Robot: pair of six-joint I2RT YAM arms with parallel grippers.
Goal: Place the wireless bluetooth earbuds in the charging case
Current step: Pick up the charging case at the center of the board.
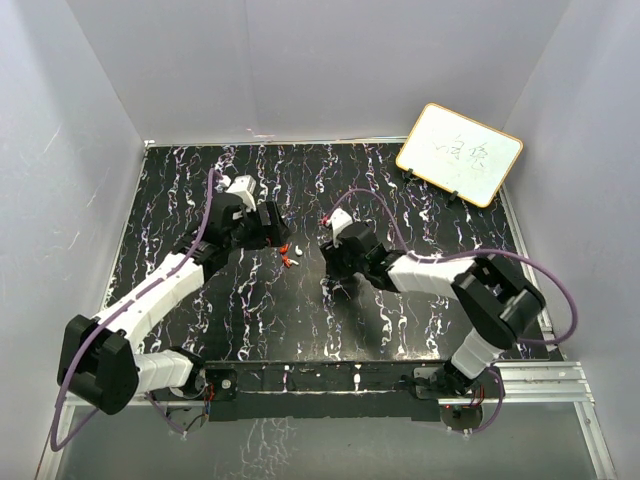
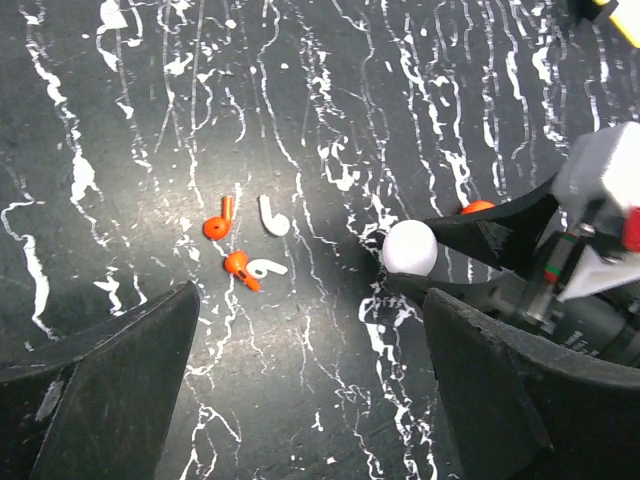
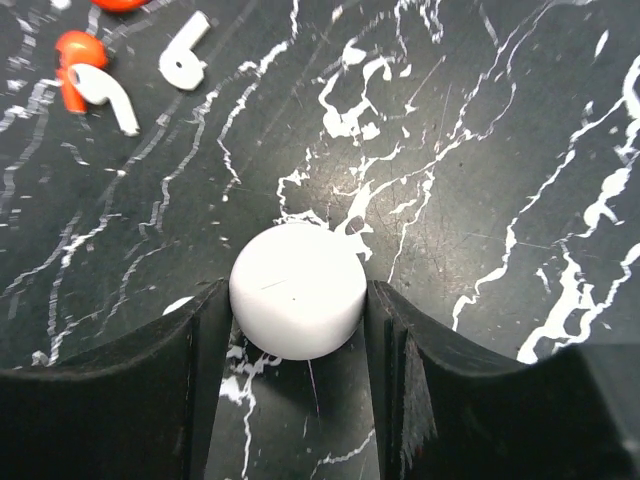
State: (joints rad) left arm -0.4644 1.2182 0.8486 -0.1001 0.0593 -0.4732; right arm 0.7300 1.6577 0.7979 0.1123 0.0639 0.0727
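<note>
Black marble-look table, white veins all over. Clamped on charging case with right gripper, one dark finger pressed to each side. White, round, smooth case, no seam or lid readable, down at table level; contact with table not clear. From left wrist view, same case seen as white rounded shape at tip of right fingers. Small orange bit peeking over upper right finger, identity unclear.

Spread wide on left gripper, nothing between fingers, hovering just short of earbuds. Earbuds loose on table in tight cluster between both grippers, near case but apart from it, none inside. Cluster make-up: one orange piece with orange stem, one white piece just beside it, second orange piece touching another white stem. In right wrist view, same cluster at top left corner, well beyond case.

From top view, both arms angled inward toward table middle, tiny orange and white specks between them. Whiteboard with light wood-coloured frame propped at far right corner, scribble unreadable.
</note>
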